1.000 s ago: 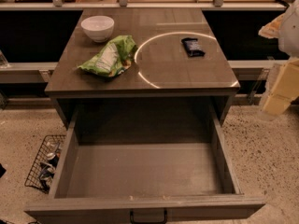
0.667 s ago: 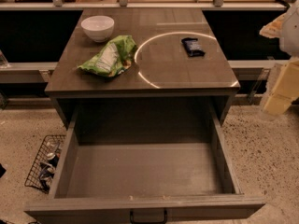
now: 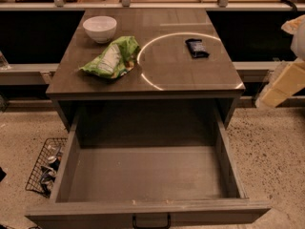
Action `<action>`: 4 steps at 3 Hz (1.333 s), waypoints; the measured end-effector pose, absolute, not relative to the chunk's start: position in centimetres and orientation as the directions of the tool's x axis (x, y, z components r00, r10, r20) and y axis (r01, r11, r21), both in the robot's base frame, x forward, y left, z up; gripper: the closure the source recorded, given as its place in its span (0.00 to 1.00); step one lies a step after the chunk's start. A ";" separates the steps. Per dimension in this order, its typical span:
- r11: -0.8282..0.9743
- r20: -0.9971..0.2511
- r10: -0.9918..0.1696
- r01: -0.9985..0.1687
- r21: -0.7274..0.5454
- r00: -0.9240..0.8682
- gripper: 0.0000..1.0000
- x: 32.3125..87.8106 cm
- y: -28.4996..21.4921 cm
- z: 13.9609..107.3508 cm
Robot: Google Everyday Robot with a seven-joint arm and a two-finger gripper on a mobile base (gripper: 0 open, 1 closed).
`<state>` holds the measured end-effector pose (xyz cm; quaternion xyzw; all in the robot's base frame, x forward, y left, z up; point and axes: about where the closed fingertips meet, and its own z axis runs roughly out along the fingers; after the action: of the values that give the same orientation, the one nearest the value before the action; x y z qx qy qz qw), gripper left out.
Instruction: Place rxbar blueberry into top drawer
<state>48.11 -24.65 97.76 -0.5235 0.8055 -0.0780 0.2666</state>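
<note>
The rxbar blueberry (image 3: 197, 47) is a small dark bar lying flat on the right rear part of the grey-brown cabinet top (image 3: 181, 75), inside a bright ring of reflected light. The top drawer (image 3: 147, 175) is pulled wide open below the cabinet top and holds nothing. Its black handle (image 3: 151, 222) shows at the bottom edge. Pale parts of my arm (image 3: 286, 82) show at the right edge, beside the cabinet. The gripper itself is in view.
A white bowl (image 3: 99, 28) stands at the rear left of the top. A green chip bag (image 3: 112, 58) lies in front of it. A black wire basket (image 3: 45, 166) with items sits on the speckled floor left of the drawer. Dark shelving runs behind.
</note>
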 end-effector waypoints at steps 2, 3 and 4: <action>0.666 -0.619 -0.712 -0.597 -0.447 -0.332 0.00 56.7 -29.2 97.8; 0.744 -0.774 -0.596 -0.509 -0.433 -0.212 0.00 63.6 -29.2 99.7; 0.771 -0.801 -0.571 -0.454 -0.448 -0.179 0.00 65.3 -29.9 100.8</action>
<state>65.26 -29.93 100.76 -0.3345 0.7659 -0.0535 0.5466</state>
